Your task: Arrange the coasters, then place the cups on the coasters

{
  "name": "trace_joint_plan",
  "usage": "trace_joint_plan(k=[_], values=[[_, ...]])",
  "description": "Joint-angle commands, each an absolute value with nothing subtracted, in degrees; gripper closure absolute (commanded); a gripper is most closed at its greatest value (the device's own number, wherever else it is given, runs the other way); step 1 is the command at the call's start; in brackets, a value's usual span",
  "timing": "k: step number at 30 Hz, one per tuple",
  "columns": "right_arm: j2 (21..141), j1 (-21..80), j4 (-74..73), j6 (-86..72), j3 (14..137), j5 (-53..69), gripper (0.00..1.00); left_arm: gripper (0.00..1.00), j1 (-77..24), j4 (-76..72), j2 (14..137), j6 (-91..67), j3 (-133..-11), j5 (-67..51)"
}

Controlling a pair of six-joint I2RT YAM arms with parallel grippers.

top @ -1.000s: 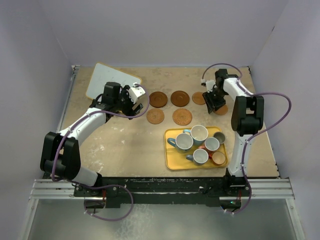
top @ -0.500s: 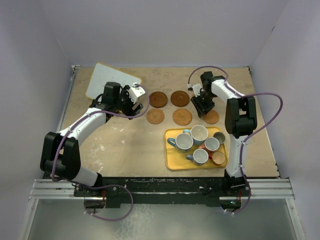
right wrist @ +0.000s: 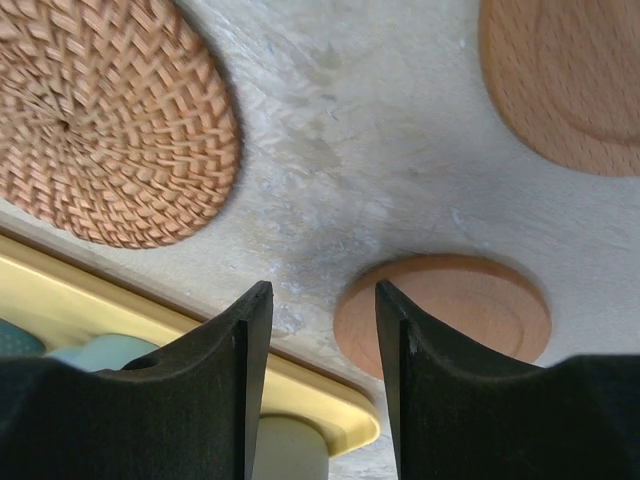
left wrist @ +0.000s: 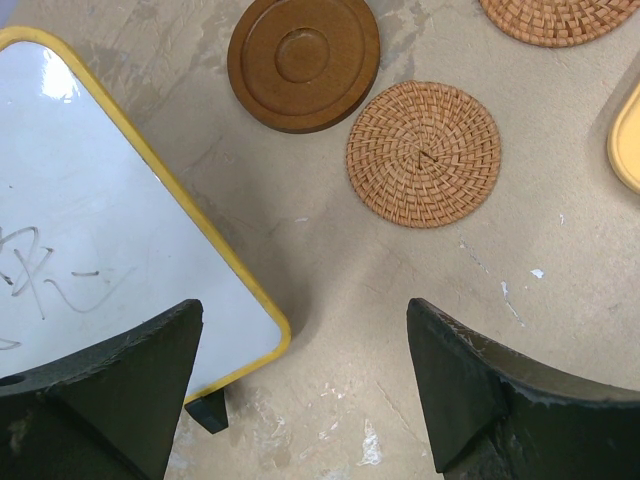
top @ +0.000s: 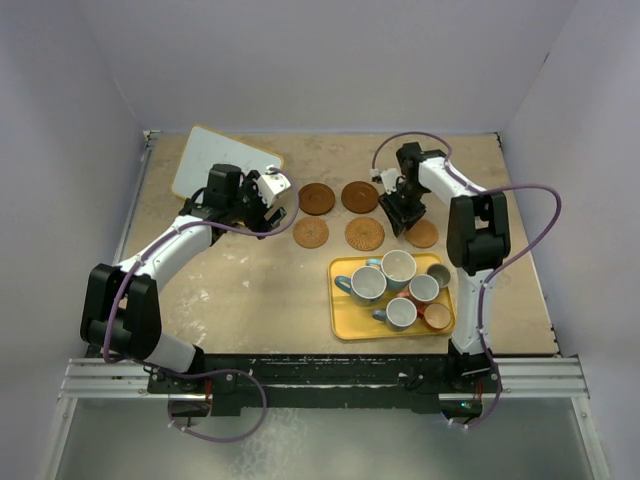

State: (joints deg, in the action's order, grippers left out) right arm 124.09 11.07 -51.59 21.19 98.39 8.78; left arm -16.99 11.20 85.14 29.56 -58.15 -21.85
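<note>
Coasters [top: 364,234] lie behind the tray [top: 350,318] (cups [top: 398,266] in it), whiteboard [top: 215,160] at far left.

In the right wrist view, the left edge is cropping a woven coaster [right wrist: 100,120], the top right corner is cutting off a pale wooden coaster [right wrist: 570,80], and the right pincer [right wrist: 320,292] is covering part of a third coaster [right wrist: 450,305].

A tan table [top: 240,290] fills the space, its top scuffed and blotched with whitish patches. Plain, pale lavender-grey walls close it in: a back wall [top: 320,60] along the far edge, a left wall [top: 55,150] and a right wall [top: 595,150] along the sides. An aluminium rail [top: 100,378] runs along the near edge. The light is soft and even, the shadows faint.
</note>
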Motion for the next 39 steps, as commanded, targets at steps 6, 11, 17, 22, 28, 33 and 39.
trace_joint_plan(k=[6,11,17,22,28,33,39], values=[[127.99,12.95,-52.73,20.22,102.92,12.45,0.52,0.2,-16.82,9.32,83.83,29.62,-57.79,-22.94],[128.02,13.27,-53.08,20.33,103.44,12.2,0.52,0.2,-16.82,9.4,83.76,29.62,-57.77,-22.85],[122.13,12.86,-51.52,19.59,100.39,11.53,0.52,0.2,-16.95,9.32,83.77,29.62,-57.73,-23.05],[116.66,11.14,-50.58,19.67,99.29,11.85,0.45,0.2,-16.87,9.23,84.02,29.63,-57.63,-23.09],[112.95,6.59,-50.88,20.2,97.54,10.35,0.36,0.2,-16.92,9.05,84.5,29.67,-57.74,-23.26],[112.63,2.4,-51.22,20.21,95.35,8.61,0.38,0.2,-16.95,9.05,85.09,29.77,-57.74,-23.42],[113.97,0.95,-50.54,19.86,92.59,6.44,0.42,0.2,-16.87,9.01,85.43,29.7,-57.79,-23.55]])
